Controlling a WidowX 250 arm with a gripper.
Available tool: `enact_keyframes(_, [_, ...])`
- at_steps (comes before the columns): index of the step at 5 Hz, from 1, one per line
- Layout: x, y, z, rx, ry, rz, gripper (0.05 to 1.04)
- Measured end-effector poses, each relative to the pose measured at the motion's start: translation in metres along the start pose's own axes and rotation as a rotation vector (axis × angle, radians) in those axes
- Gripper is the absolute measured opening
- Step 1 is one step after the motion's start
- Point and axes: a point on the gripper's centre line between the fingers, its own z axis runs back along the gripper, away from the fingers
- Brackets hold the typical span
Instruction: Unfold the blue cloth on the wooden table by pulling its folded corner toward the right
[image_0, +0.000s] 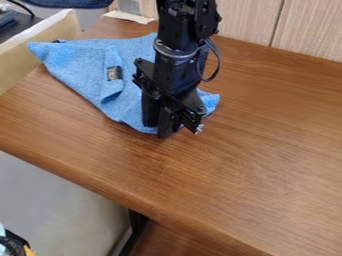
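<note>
Claw (159, 130) at edge of blue cloth (93, 72)

So the bench (247, 165) is brown wood, grain showing, with a rounded front edge. There's a rumpled blue cloth (77, 62) lying toward the back left, kinda folded over itself, small dark tag (114, 73) on it. Pale scrap (127, 17) at the back edge too.

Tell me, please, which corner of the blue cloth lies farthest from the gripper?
The left corner of the blue cloth, nearest the picture's left edge; the right corner pokes out close beside the gripper.
</note>
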Motion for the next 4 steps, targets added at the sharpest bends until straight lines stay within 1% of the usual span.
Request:
enact_keyframes(1, [-0.001,0.002,0.0,0.0,0.003,0.012,0.781])
enact_keyframes(2, [-0.003,0.005,0.0,-0.024,0.001,0.028,0.997])
enact_keyframes(3, [-0.002,0.008,0.01,-0.01,-0.029,0.037,1.004])
enact_keyframes(4, [-0.004,0.01,0.016,-0.008,-0.037,0.036,1.001])
